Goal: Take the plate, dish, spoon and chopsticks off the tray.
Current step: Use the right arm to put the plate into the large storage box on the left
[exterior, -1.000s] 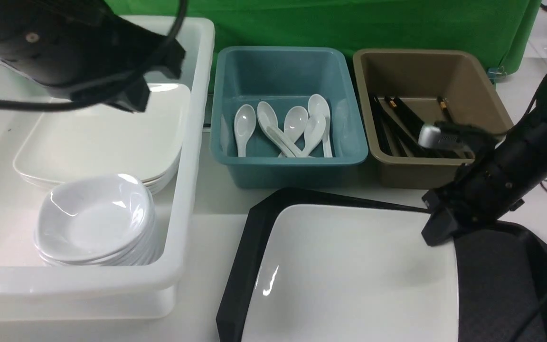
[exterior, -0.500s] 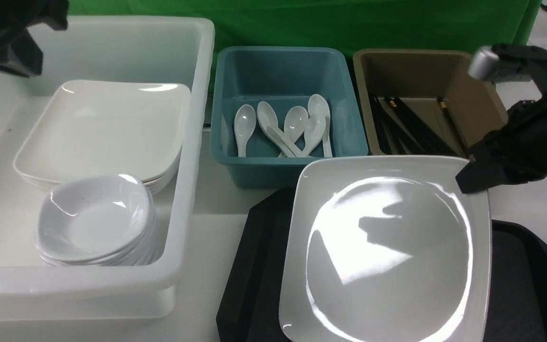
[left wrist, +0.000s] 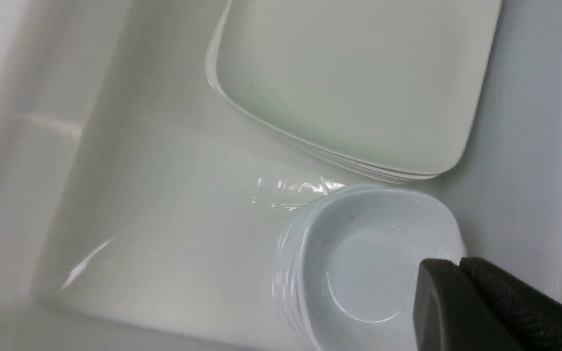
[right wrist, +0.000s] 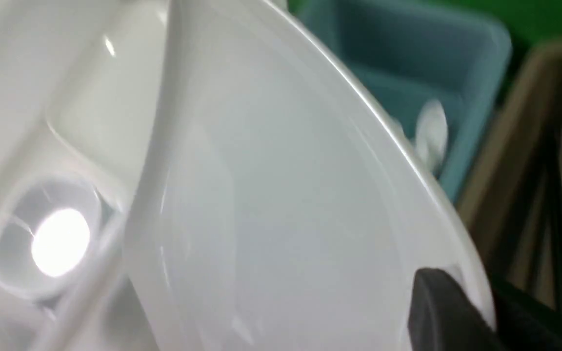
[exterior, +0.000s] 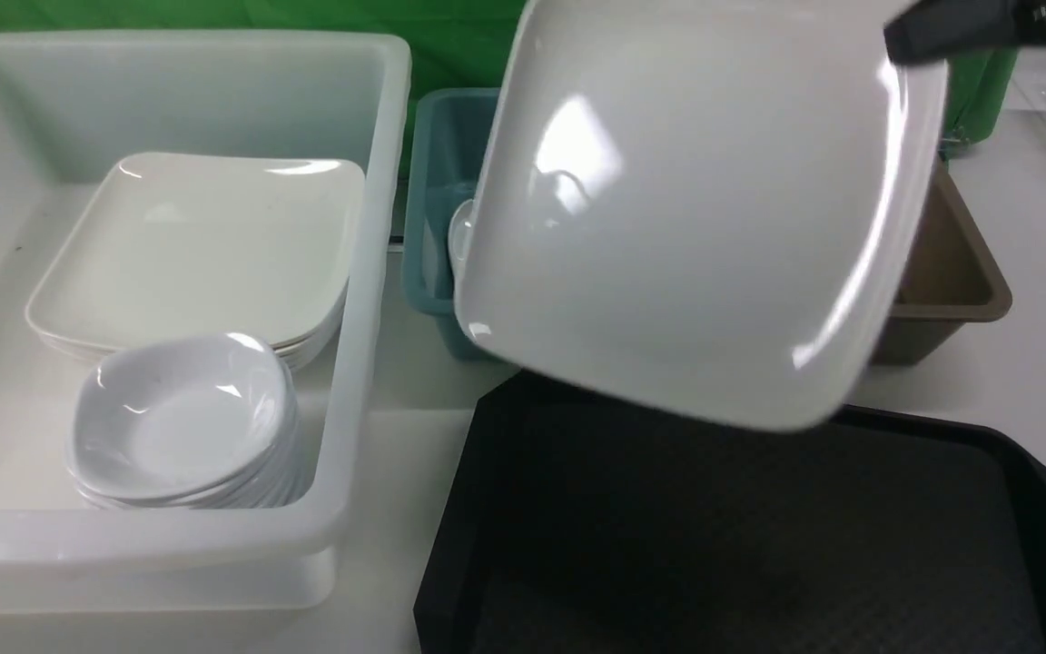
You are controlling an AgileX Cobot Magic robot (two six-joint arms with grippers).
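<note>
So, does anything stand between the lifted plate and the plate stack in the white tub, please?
Nothing visible does: open air lies between the plate, in the right gripper, and the stack in the white tub.

I count one plate [exterior: 695,209], one tray [exterior: 741,536] and three tubs: white tub [exterior: 369,272], teal tub [exterior: 437,136], brown tub [exterior: 950,282]. Frame left holds two stacks: stacked plates [exterior: 205,254], small dishes [exterior: 178,427].

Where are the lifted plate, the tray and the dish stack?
lifted plate [exterior: 695,209], front view, centre of the side shown
tray [exterior: 714,545], front view, bare textured floor
dish stack [exterior: 178,427], front view, inside of the top dish
</note>
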